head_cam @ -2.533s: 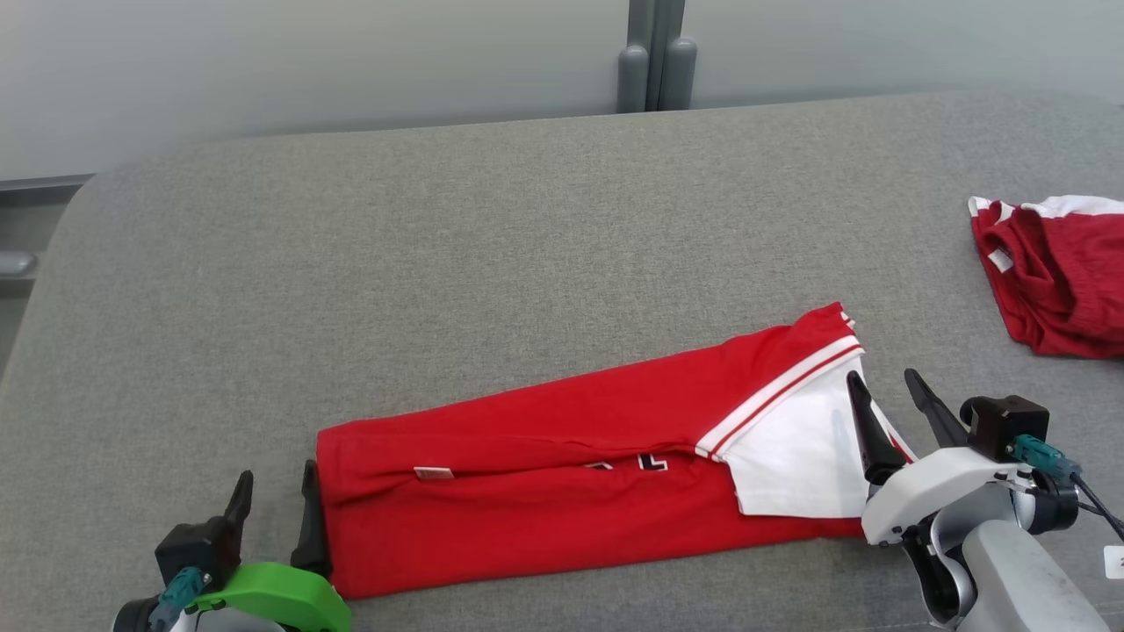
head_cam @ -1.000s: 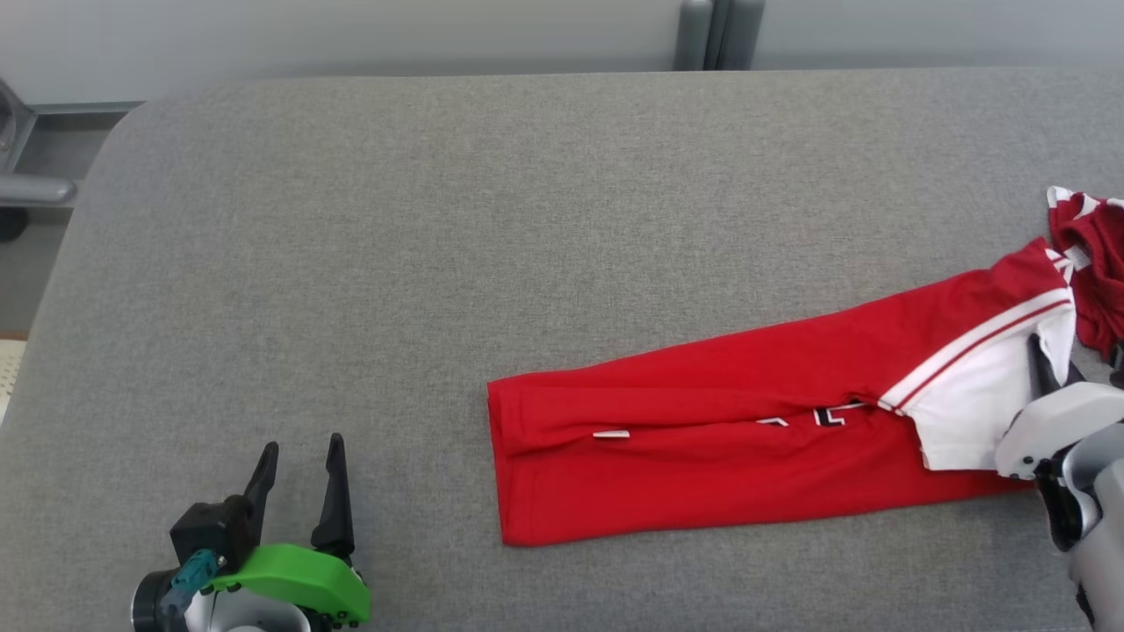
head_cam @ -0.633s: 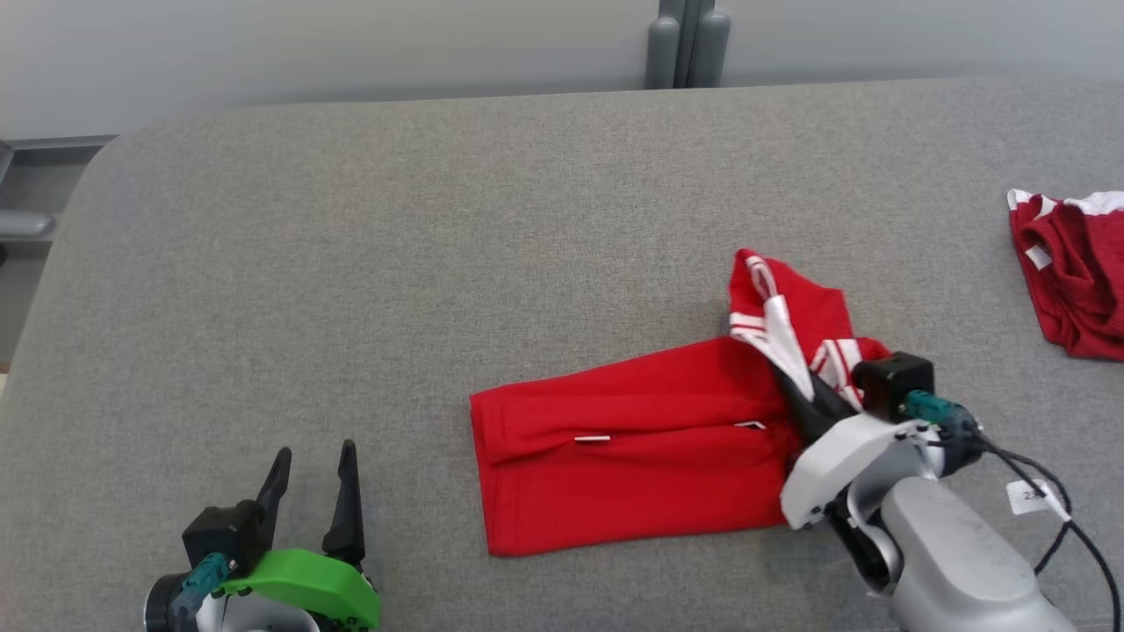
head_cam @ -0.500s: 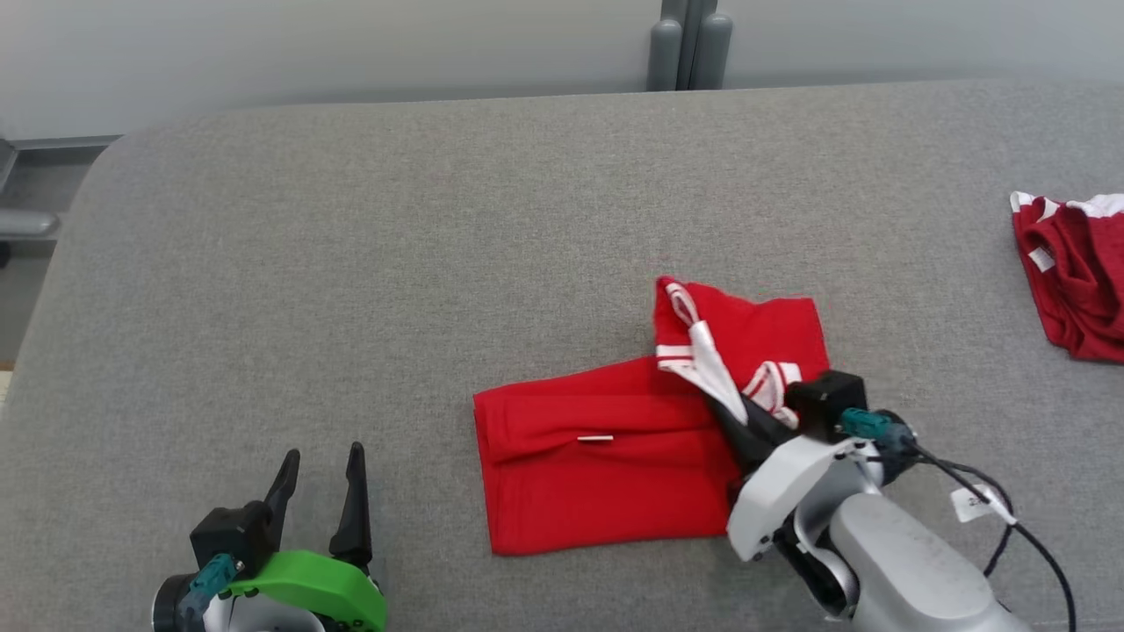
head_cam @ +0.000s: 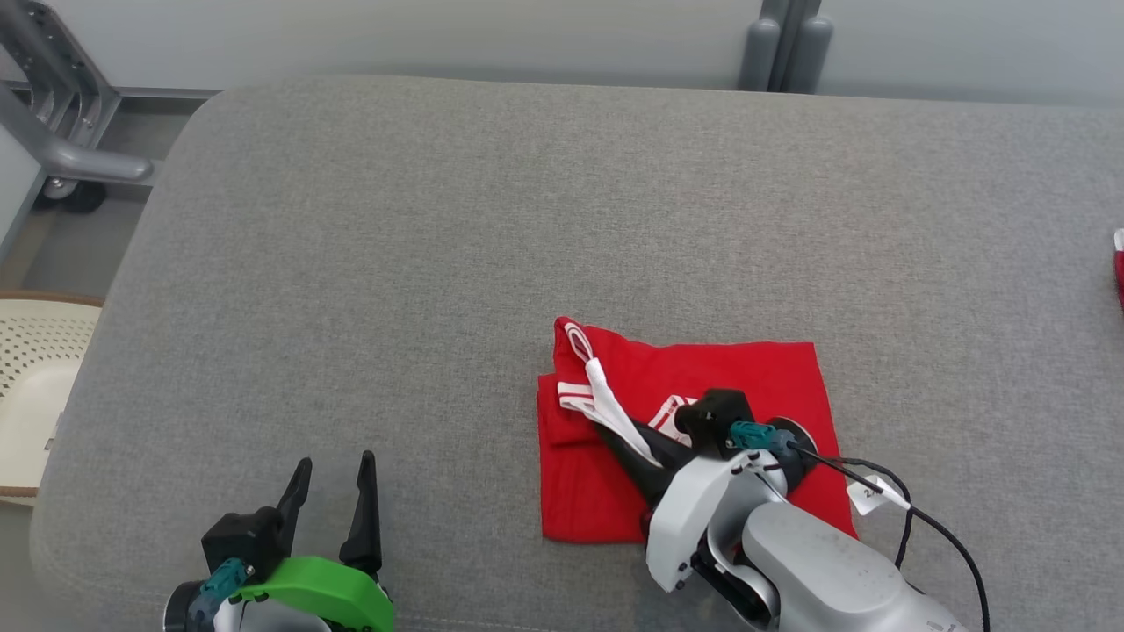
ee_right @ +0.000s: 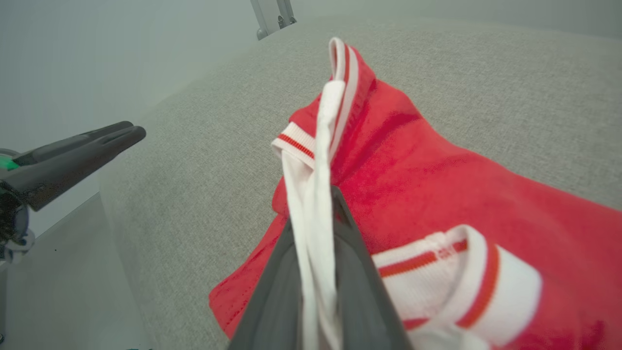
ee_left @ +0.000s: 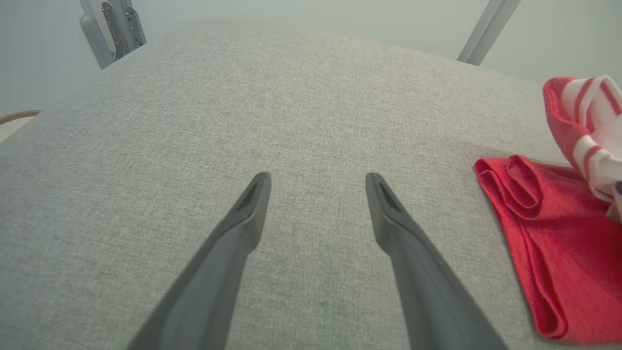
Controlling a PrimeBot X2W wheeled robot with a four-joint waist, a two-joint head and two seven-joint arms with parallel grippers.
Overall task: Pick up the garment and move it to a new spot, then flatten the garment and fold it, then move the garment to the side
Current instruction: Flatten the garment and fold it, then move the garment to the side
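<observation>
The red garment point(head_cam: 746, 377) with white striped trim lies doubled over itself on the grey padded table point(head_cam: 395, 263), near the front edge. My right gripper point(head_cam: 606, 428) is shut on its white panel, held over the garment's left end. In the right wrist view the white cloth runs between the closed fingers point(ee_right: 272, 301) of the gripper point(ee_right: 316, 194), above the red cloth point(ee_right: 437, 180). My left gripper point(head_cam: 335, 458) stands open and empty at the lower left, well apart from the garment. The left wrist view has its spread fingers point(ee_left: 317, 176) over bare table, the garment point(ee_left: 544, 233) at the right.
A sliver of another red garment point(head_cam: 1119, 272) shows at the table's right edge. A cream perforated basket point(head_cam: 35, 369) sits off the table's left side, and a grey metal frame point(head_cam: 61, 132) stands at the far left. Two grey posts point(head_cam: 786, 53) rise behind the table.
The head camera has shifted. My right gripper has carried the white-trimmed end leftward over the red body, doubling the long garment into a short rectangle. The left gripper stays open.
</observation>
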